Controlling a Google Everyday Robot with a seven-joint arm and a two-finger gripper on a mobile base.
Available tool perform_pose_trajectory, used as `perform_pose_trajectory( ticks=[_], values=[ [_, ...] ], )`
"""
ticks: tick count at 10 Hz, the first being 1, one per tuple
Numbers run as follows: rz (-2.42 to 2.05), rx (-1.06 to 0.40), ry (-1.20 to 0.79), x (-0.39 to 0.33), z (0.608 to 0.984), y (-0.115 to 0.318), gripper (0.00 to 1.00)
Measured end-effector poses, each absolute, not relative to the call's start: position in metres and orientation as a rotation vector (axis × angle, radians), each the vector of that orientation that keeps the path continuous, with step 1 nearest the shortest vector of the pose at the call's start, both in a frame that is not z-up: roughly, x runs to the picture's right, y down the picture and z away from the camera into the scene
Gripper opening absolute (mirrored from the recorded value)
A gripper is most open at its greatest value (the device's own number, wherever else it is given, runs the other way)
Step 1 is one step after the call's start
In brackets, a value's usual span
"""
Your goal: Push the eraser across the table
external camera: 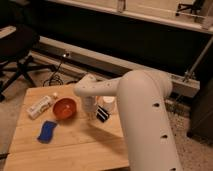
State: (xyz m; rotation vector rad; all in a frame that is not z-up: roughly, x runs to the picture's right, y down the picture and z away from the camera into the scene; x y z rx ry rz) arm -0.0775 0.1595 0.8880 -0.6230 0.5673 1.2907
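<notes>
One arm reaches over your worktop (80, 145), its claw (90, 118) hanging low just right of the orange bowl (65, 108). You'll find the eraser (102, 114) just right of the claw, near the worktop's right edge. A blue pad (46, 131) lies nearer, left.

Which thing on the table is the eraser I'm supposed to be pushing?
Start at the bamboo table and find the orange bowl near its middle. Just right of the bowl the claw hangs low over the wood, and the eraser lies right beside it. It is the black block, unlike the blue pad at front left and the white carton left of the bowl.
</notes>
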Motion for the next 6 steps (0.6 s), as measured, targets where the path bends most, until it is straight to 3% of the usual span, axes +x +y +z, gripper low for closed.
perform_pose_trajectory(
  ticks=[6],
  values=[
    [1.353, -0.621, 0.594, -0.038, 0.904, 0.132, 0.00]
  ],
)
